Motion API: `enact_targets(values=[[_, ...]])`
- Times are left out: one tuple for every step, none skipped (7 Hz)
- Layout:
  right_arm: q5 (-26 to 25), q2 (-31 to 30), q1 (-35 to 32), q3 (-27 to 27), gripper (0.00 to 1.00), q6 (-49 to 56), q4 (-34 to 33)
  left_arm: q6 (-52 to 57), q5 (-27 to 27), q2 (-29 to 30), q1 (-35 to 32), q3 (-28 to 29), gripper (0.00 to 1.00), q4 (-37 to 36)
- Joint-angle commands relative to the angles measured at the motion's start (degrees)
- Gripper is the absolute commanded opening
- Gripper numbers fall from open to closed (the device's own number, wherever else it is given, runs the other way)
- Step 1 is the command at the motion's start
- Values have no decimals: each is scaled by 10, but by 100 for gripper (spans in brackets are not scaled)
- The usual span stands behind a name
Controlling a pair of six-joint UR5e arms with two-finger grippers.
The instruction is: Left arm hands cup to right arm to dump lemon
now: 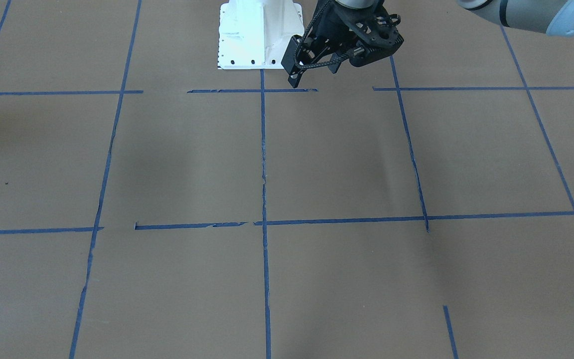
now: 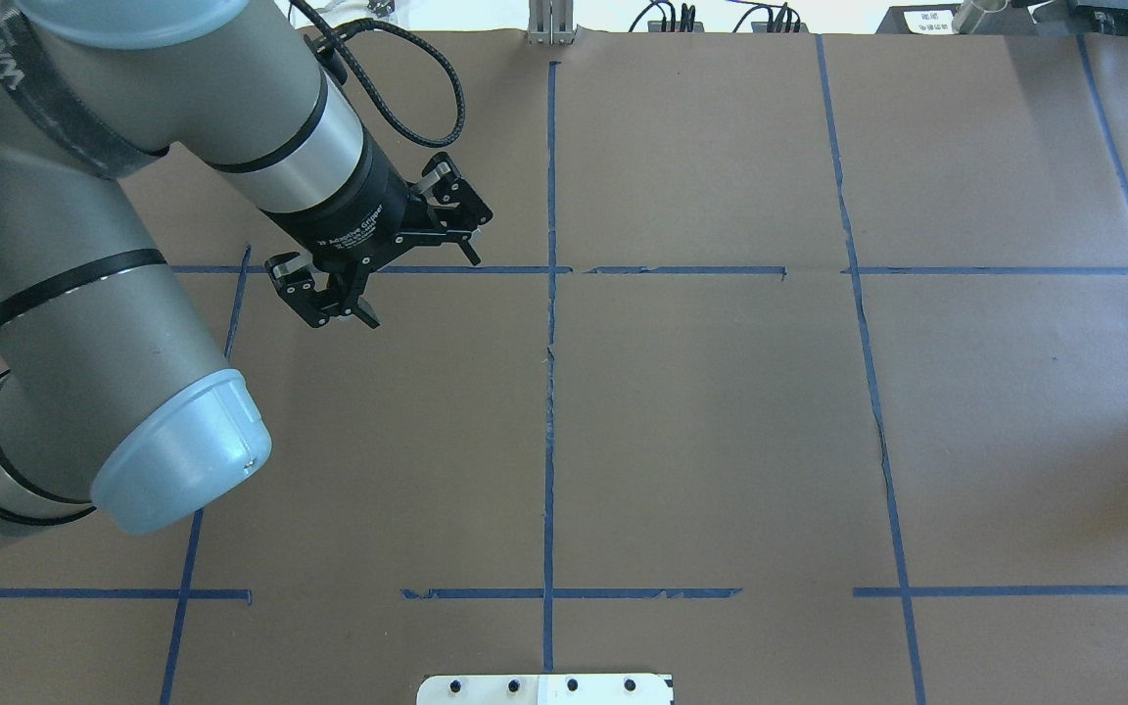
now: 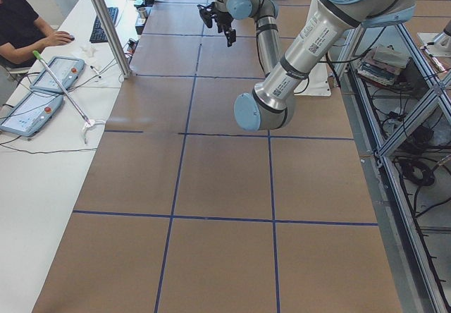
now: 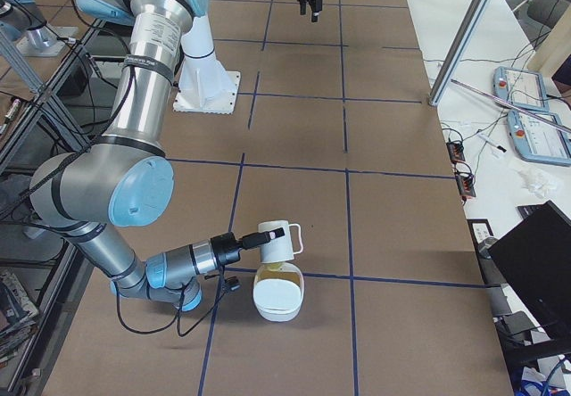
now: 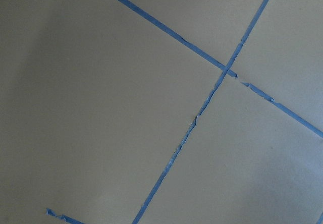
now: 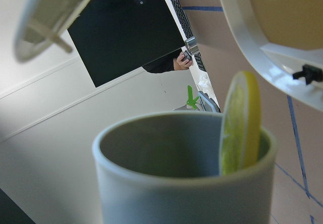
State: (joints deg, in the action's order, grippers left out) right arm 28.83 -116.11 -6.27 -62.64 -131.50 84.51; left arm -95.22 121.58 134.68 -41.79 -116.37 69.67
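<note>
My left gripper (image 2: 422,291) is open and empty, hanging above the bare brown table left of the centre tape line; it also shows in the front view (image 1: 314,77). The white cup (image 4: 284,238) shows in the right side view, at my right gripper (image 4: 268,234), just over a white bowl (image 4: 278,296). The right wrist view shows the cup's grey mouth (image 6: 181,183) close up, with a yellow-green lemon slice (image 6: 241,128) leaning at its rim. The right gripper's fingers show in no close view, but they are shut on the cup.
The white robot base plate (image 1: 259,35) sits at the table's robot-side edge. An operator (image 3: 21,24) sits at a side desk with control pendants (image 3: 42,87). A metal post (image 3: 106,24) stands at that table edge. A laptop (image 4: 535,253) lies past the far side.
</note>
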Motion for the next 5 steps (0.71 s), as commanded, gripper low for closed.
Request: enact_targets(values=[[-1,0,1,27,8,-30,60,0,-13,1,0,-6,100,-1],[-1,0,1,39,8,-75,65,1,-28,1,0,-6,100,-1],[1,0,0,40,8,-82,69,1,-28,1,0,-6,100,-1],[2,0,0,41,9,-104,69,1,-36,2,0,-6,100,-1],[2,0,0,41,9,-109,69,1,-36,2,0,-6,100,-1]])
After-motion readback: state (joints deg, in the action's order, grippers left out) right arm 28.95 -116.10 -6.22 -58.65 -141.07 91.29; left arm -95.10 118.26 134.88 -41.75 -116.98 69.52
